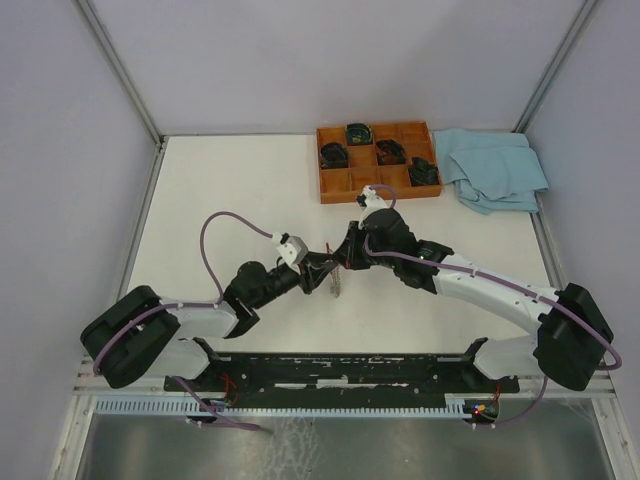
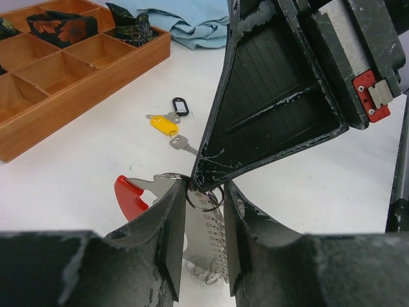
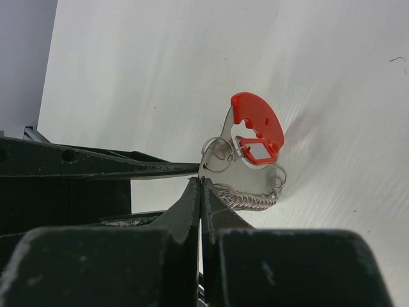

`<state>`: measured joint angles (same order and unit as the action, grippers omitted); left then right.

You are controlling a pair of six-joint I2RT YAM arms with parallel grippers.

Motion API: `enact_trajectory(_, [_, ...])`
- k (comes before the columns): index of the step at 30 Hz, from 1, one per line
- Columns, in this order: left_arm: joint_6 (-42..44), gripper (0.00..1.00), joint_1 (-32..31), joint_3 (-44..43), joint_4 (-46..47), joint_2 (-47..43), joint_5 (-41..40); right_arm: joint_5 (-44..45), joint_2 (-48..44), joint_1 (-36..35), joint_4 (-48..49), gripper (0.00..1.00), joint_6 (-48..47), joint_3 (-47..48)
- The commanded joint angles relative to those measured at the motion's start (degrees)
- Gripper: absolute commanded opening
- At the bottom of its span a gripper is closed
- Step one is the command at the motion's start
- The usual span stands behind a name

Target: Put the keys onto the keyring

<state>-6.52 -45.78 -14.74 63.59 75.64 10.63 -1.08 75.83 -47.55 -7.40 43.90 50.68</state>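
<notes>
Right between the left gripper's (image 2: 204, 195) fingers sits the keyring (image 2: 203, 233). The two pads are closed in on its flat silver plate from either side, and the wire coil on the plate shows in the gap. So it's a narrow grip with the keyring clamped in it, and it looks held up off the table (image 2: 77, 185).

Just past those fingertips the thin ring (image 2: 203, 209) pokes up out of the grip. The red band (image 2: 130, 195) sticks out to the left of the left finger, curving away from it.

The right gripper (image 3: 200, 185) comes onto the same spot from the far side. Its jaws are pressed fully together with no gap at all, and the tip sits right against the ring at the top edge of the plate. Can't tell from either wrist cam whether it's actually nipping the wire or just touching it.

Further out ahead of the left gripper a few things lie flat on the table, well apart from the keyring. There's a plain key (image 2: 182, 144), then a yellow key (image 2: 164, 125) just behind it, then a small black loop (image 2: 180, 105) right by the yellow one.

Beyond those, off to the gripper's left, is a wooden tray (image 2: 83, 109) with compartments, some holding dark patterned stuff. A blue cloth (image 2: 192, 19) lies past the tray's far end.

From the top cam the two grippers meet nose to nose around mid-table, with the tray and cloth well beyond them.
</notes>
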Motion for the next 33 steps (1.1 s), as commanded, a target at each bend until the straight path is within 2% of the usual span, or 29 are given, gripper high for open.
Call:
enact_trajectory(1, [-2.5, 0.32, -0.2, -1.4, 3.8, 0.5, 0.0, -0.6, -0.6, 0.1, 3.2, 0.01, 0.7, 2.7])
enact_trajectory(9, [-2.6, 0.1, -0.2, 0.2, 4.1, -1.0, 0.3, -0.8, -1.3, 0.1, 3.4, 0.01, 0.4, 2.1])
enact_trajectory(16, [-2.5, 0.03, -0.1, 1.8, 5.4, -1.8, 2.1, -0.8, -1.8, 0.2, 3.4, 0.02, 0.0, 1.7])
enact_trajectory(22, [-2.9, 0.03, 0.2, 1.9, 5.6, -2.2, 3.3, -2.4, -1.7, 0.3, 3.3, 0.14, -1.3, 2.1])
enact_trajectory(25, [-4.2, 0.03, 0.5, 2.0, 5.6, -2.2, 2.9, -3.4, -1.9, 0.6, 2.9, 0.26, -2.6, 2.6])
enact_trajectory(28, [-6.1, 0.03, 1.7, 2.5, 5.8, -2.3, 2.7, -5.0, -2.9, 1.5, 1.9, 0.35, -6.2, 3.2])
enact_trajectory(33, [-8.8, 0.03, 3.9, 3.3, 5.6, -3.2, 4.6, -8.7, -6.0, 4.0, 1.4, 0.43, -14.6, 2.4])
